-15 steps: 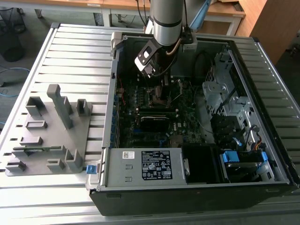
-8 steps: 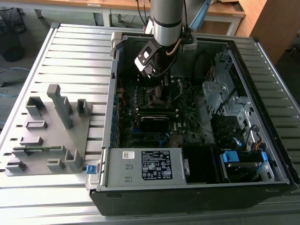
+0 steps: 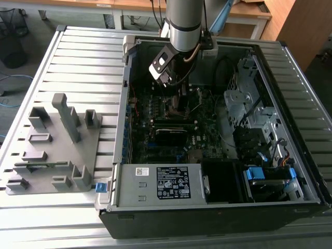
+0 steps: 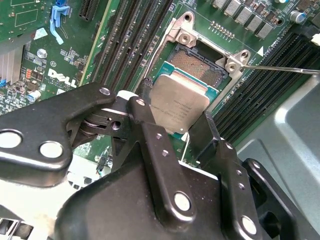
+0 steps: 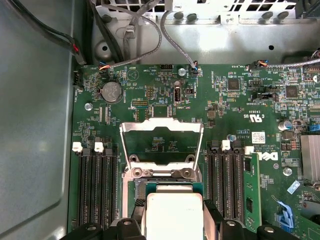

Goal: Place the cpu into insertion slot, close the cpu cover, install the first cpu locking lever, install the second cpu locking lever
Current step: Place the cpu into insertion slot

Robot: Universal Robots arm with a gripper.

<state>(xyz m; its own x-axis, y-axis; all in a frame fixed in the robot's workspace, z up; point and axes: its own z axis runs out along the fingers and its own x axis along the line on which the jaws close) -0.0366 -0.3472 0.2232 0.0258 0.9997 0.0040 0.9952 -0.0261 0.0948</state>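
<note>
Fingers [image 4: 150, 130] clamp cpu [image 4: 177, 102] over insertion slot [image 4: 196, 64]; cpu cover [image 5: 161, 125] stands raised.

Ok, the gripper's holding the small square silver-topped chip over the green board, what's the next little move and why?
Probably a short sideways nudge to centre the small flat square silver-topped chip over the dark square metal-rimmed socket. The gripper is shut on the chip, which overlaps the socket partly, gold contacts bare beyond one edge, and the thin silver cover frame stands open.

The insertion slot [image 4: 197, 67] is uncovered below the cpu [image 4: 177, 107], flanked by memory slots [image 5: 95, 190] and bordered by the open cpu cover [image 5: 160, 123].
</note>
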